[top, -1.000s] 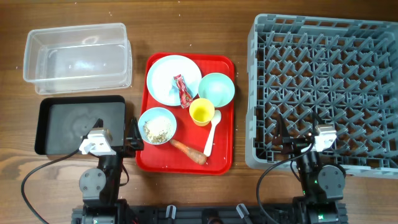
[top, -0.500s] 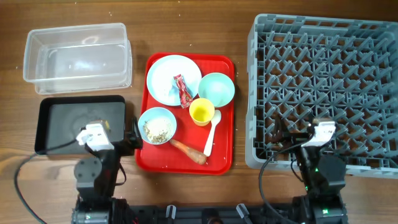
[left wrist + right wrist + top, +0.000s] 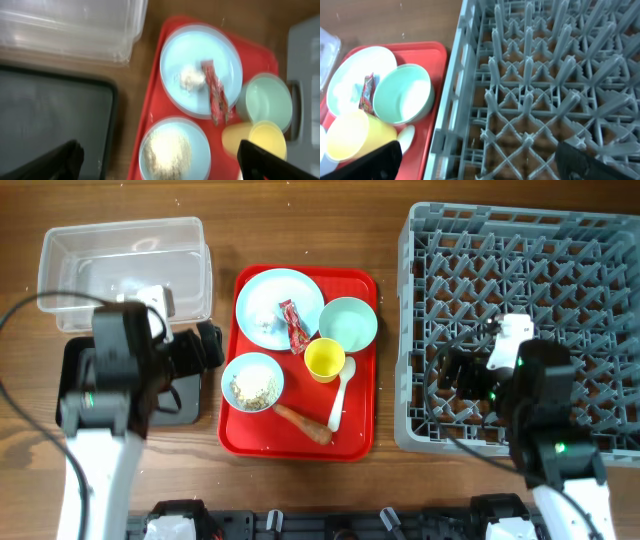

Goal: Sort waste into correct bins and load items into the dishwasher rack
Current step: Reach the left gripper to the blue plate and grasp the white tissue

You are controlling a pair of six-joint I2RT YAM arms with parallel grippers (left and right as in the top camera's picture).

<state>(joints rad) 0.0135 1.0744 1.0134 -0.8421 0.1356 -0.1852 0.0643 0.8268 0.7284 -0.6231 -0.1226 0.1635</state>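
Note:
On the red serving tray (image 3: 300, 442) sit a white plate (image 3: 268, 298) with a red wrapper (image 3: 293, 326) and a white tissue (image 3: 190, 79), a mint bowl (image 3: 348, 323), a yellow cup (image 3: 324, 360), a white spoon (image 3: 340, 392), an orange carrot piece (image 3: 303, 423) and a light-blue bowl (image 3: 252, 382) of crumbs (image 3: 166, 152). My left gripper (image 3: 206, 346) hangs open above the tray's left edge, holding nothing. My right gripper (image 3: 450, 370) is open and empty over the left part of the grey rack (image 3: 560, 270).
A clear tub (image 3: 125, 265) stands at the back left. In front of it lies the black tray (image 3: 75, 375), partly hidden under my left arm. The rack fills the right side of the wooden table.
The left gripper has risen a little. The left gripper now hangs by the red tray's left edge, the right over the rack. Both stay open.

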